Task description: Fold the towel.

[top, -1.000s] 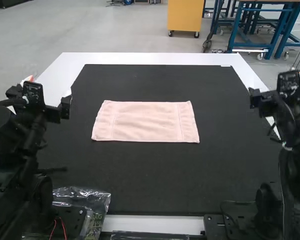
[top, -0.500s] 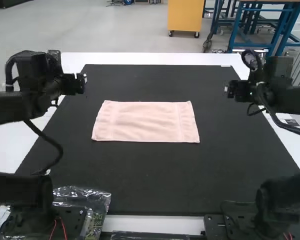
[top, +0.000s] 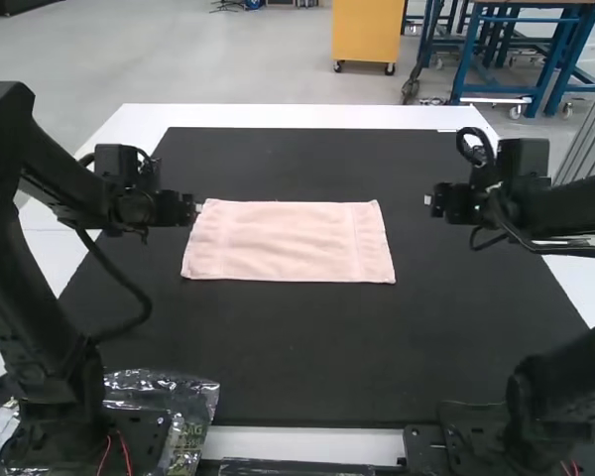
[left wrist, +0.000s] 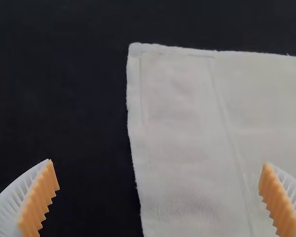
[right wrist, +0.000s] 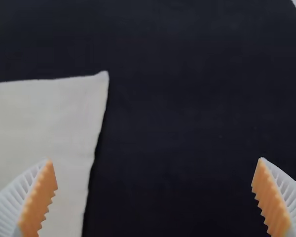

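The pink towel (top: pixel 290 242) lies flat and spread as a wide rectangle in the middle of the mat. In the high view my left gripper (top: pixel 194 208) is at the towel's far left corner, and my right gripper (top: pixel 431 199) is off to the right of its far right corner. The left wrist view has my left gripper (left wrist: pixel 159 173) open above one edge of the towel (left wrist: pixel 187 133), a corner showing. Over another side edge of the towel (right wrist: pixel 49 118), my right gripper (right wrist: pixel 154 173) stands open with nothing between its pads.
A black mat (top: pixel 297 347) covers most of the white table (top: pixel 297 116). A clear plastic bag (top: pixel 169 397) lies by the left arm's base at the near edge.
Both arms have swung inward over the table, the left gripper moving right to the towel's corner and the right gripper moving left. The towel has stayed where it was.
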